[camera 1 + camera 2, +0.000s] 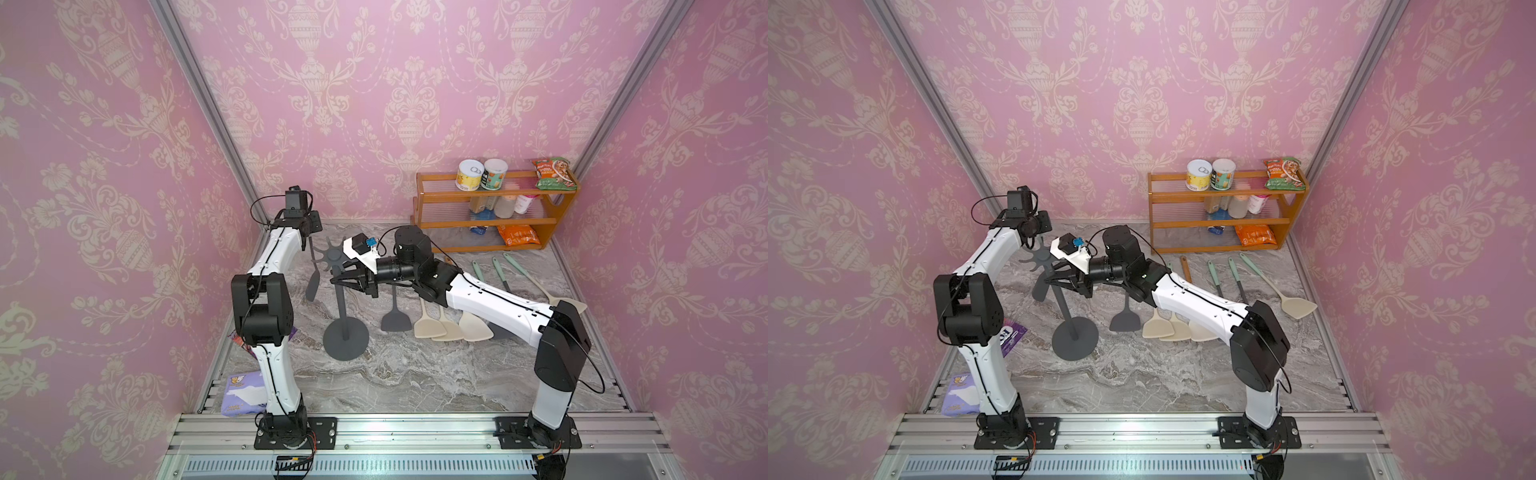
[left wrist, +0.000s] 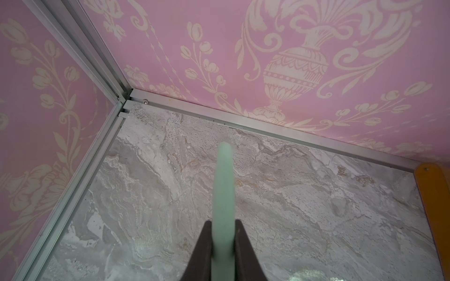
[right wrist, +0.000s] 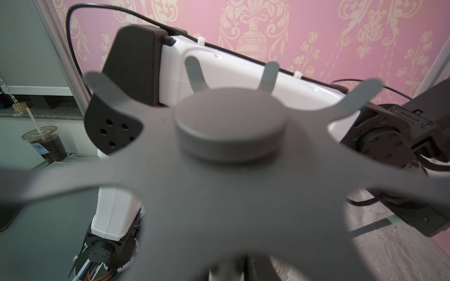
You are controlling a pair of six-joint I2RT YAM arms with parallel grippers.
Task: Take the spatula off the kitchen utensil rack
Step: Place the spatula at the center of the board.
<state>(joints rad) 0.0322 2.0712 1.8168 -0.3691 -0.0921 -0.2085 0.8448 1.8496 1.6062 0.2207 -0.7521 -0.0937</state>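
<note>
The kitchen utensil rack [image 1: 345, 337] is a dark grey stand with a disc base, a thin pole and a star crown of hooks [image 1: 331, 258] [image 1: 1043, 261]. It fills the right wrist view [image 3: 229, 126]. My right gripper [image 1: 337, 282] [image 3: 246, 272] is shut on the pole just under the crown. The spatula [image 1: 312, 286] [image 1: 1040, 291] has a dark blade and a pale green handle [image 2: 224, 185]. It hangs blade-down just left of the crown. My left gripper [image 1: 309, 242] [image 2: 223, 222] is shut on its handle. No hook shows at the handle's tip.
Several more spatulas lie on the marble table right of the rack: a dark one [image 1: 395, 319], cream ones [image 1: 440, 328], another [image 1: 571, 305] further right. An orange wooden shelf [image 1: 424, 208] with cans and packets stands at the back right. Purple packets [image 1: 241, 395] lie by the left arm's base.
</note>
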